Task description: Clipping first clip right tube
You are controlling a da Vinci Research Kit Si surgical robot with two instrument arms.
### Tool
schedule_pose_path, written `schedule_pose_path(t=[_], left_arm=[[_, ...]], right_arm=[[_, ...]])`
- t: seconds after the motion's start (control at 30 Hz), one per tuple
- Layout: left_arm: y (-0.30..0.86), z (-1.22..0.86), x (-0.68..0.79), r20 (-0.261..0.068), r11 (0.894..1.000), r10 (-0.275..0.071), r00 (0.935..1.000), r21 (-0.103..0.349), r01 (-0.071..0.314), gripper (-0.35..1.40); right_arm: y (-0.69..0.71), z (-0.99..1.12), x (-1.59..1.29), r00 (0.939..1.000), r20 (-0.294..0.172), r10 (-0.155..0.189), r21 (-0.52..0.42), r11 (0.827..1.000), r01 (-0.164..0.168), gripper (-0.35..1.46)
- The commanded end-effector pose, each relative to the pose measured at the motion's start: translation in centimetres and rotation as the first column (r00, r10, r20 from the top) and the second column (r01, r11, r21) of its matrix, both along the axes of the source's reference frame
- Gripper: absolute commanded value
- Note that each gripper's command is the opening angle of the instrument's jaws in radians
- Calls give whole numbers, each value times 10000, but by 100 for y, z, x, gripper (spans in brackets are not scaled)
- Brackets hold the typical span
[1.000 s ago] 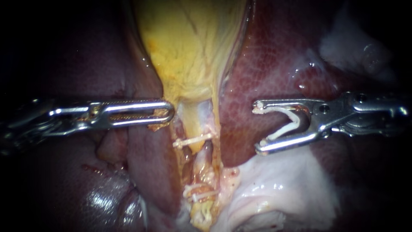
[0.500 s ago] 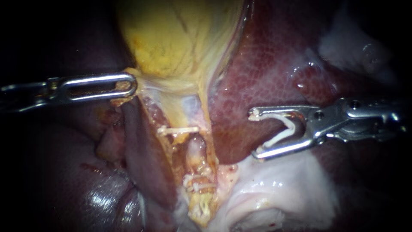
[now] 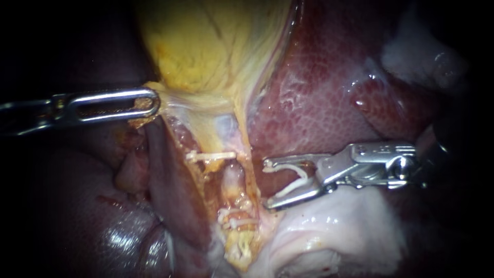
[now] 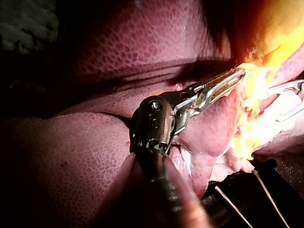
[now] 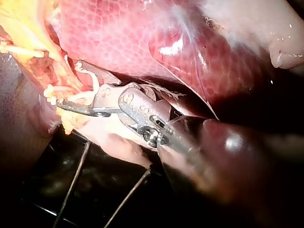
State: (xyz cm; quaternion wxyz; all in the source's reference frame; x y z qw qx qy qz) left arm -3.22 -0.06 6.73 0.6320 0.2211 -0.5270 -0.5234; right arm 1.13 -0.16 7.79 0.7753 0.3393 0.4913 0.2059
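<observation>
Kinda tight around the tube (image 3: 234, 179): upper clip (image 3: 211, 155) and lower clips (image 3: 236, 221) sitting on the left tube beside it, liver (image 3: 319, 108) crowding its right, just a bare stretch facing the right instrument (image 3: 266, 185) and its loaded clip (image 3: 302, 176).

Gallbladder (image 3: 206, 46): yellow, veined, upper middle of the frame.
Liver (image 3: 319, 103): dark red, mottled, wet; right of the gallbladder.
Pale tissue (image 3: 350, 231): whitish, glossy, lower right.

Bright yellow gallbladder (image 3: 206, 46), mottled dark-red liver (image 3: 319, 103), white clip (image 3: 296, 179), silver right instrument (image 3: 266, 185)
</observation>
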Motion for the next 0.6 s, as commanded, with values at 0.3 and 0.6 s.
schedule_pose_path(t=[0.3,0.6], left_arm=[[-1,-1,0,-9,10000,-6,10000,-2,6,-35],[-1,-1,-1,-13,10000,-10,10000,-4,10,-35]], right_arm=[[-5,9,20,9987,-503,-78,649,9978,111,60],[-28,-15,35,9847,-1585,-724,1532,9834,970,57]])
